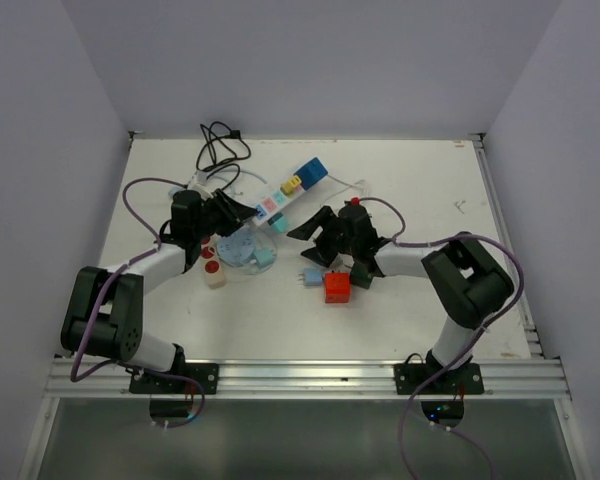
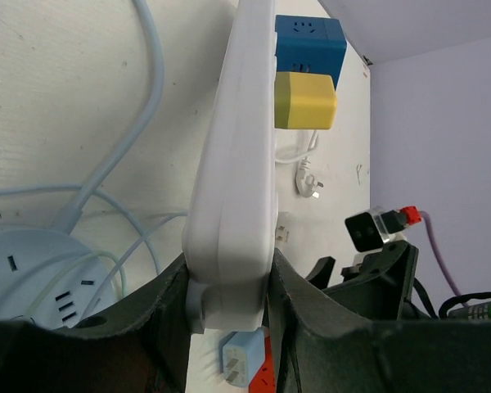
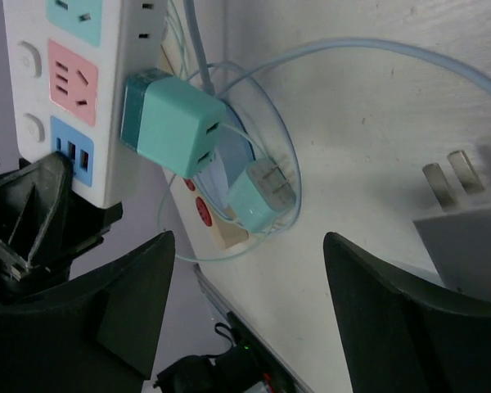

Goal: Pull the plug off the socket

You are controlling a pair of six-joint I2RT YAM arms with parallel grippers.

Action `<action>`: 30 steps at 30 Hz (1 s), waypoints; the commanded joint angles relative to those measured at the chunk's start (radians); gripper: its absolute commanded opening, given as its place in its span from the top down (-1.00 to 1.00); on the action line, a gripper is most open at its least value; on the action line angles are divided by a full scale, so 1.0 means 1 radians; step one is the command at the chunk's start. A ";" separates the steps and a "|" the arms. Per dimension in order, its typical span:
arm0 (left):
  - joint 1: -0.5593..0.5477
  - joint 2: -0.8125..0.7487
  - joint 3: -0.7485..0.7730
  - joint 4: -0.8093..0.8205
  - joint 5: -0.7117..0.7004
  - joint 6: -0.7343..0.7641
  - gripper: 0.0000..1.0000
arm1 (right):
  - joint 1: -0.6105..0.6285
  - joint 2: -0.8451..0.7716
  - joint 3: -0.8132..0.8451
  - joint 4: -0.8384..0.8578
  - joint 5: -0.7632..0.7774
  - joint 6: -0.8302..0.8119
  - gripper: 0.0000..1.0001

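clamping the near end of the strip (image 2: 237, 147), the left gripper (image 2: 229, 286) has its fingers (image 2: 159, 311) pressed on both long sides. i judge this grip is there to hold the strip steady off the table when a plug is tugged. the right gripper (image 3: 245, 278) has its fingers (image 3: 131, 303) wide apart with nothing between them, hanging over the table (image 1: 430, 200) just beside the strip. a teal plug (image 3: 172, 123) sits seated in the strip near the left gripper, ahead of the right gripper's gap, so it looks the likely next target. a blue plug (image 2: 309, 45) and a yellow plug (image 2: 304, 100) sit seated at the far end. a red plug (image 1: 338, 287) and a pale blue plug (image 1: 313, 276) lie loose on the table by the right arm, seemingly done. whether the small teal plug (image 3: 260, 195) by the round socket (image 1: 242, 250) is seated i cannot tell.
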 commanded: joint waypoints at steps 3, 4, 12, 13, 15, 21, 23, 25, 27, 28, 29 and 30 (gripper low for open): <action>0.005 -0.039 0.034 -0.037 0.027 -0.001 1.00 | 0.029 0.117 0.026 0.319 0.065 0.204 -0.68; 0.005 -0.039 0.035 -0.037 0.034 -0.006 1.00 | 0.036 0.128 0.031 0.338 0.083 0.222 -0.69; 0.005 -0.041 0.015 -0.008 0.086 -0.041 1.00 | 0.073 0.241 0.036 0.543 0.183 0.322 -0.63; 0.005 -0.044 0.012 -0.006 0.092 -0.050 1.00 | 0.081 0.246 0.034 0.563 0.198 0.342 -0.62; 0.005 -0.056 -0.006 0.017 0.101 -0.066 1.00 | 0.084 0.257 0.039 0.576 0.226 0.360 -0.60; 0.005 -0.068 -0.029 0.024 0.116 -0.080 1.00 | 0.092 0.254 0.013 0.635 0.289 0.389 -0.37; 0.005 -0.071 -0.043 0.032 0.113 -0.083 1.00 | 0.092 0.254 -0.007 0.660 0.303 0.411 -0.17; 0.005 -0.070 -0.051 0.035 0.115 -0.081 1.00 | 0.088 0.254 -0.017 0.689 0.308 0.431 0.10; 0.007 -0.067 -0.060 0.035 0.113 -0.081 1.00 | 0.090 0.252 -0.024 0.708 0.311 0.442 0.33; 0.007 -0.067 -0.063 0.037 0.110 -0.081 1.00 | 0.090 0.252 -0.026 0.715 0.308 0.454 0.51; 0.007 -0.065 -0.069 0.041 0.110 -0.083 1.00 | 0.090 0.251 -0.030 0.723 0.305 0.457 0.57; 0.007 -0.065 -0.072 0.044 0.107 -0.089 1.00 | 0.090 0.249 -0.033 0.740 0.304 0.465 0.62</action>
